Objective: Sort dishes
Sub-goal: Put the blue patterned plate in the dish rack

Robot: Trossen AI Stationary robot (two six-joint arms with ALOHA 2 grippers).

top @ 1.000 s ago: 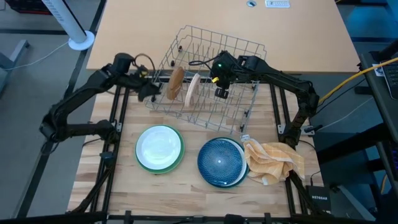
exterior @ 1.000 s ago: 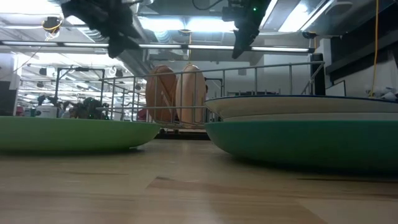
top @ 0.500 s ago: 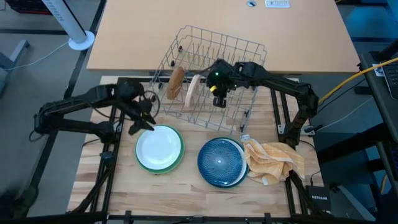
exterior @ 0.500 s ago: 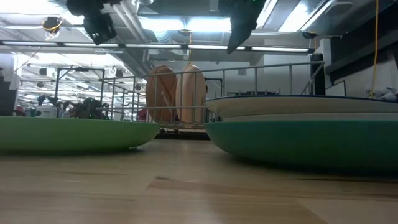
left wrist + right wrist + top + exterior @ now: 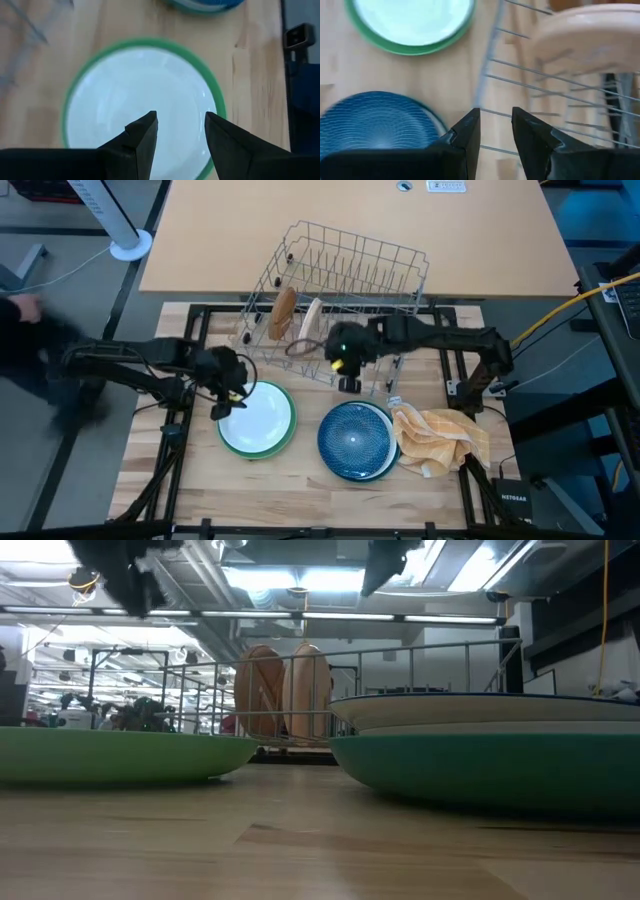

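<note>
A white plate (image 5: 257,412) lies in a green plate (image 5: 232,443) at the near left; both also show in the left wrist view (image 5: 140,90). A blue plate (image 5: 352,440) tops a stack at the near middle. A brown plate (image 5: 283,313) and a tan plate (image 5: 311,323) stand on edge in the grey wire rack (image 5: 350,270). My left gripper (image 5: 226,396) is open and empty above the white plate's left part (image 5: 180,122). My right gripper (image 5: 347,377) is open and empty over the rack's near edge (image 5: 496,117).
A yellow checked cloth (image 5: 440,438) lies crumpled to the right of the blue plate's stack. A person (image 5: 35,350) shows, blurred, beyond the table's left side. Bare wood shows along the table's near edge (image 5: 300,490).
My left gripper has gone from the rack's left end toward the table's near edge and down, and now stands over the white plate. My right gripper has gone from over the rack's middle toward the near edge, to the rack's near side. The plates have stayed in place.
</note>
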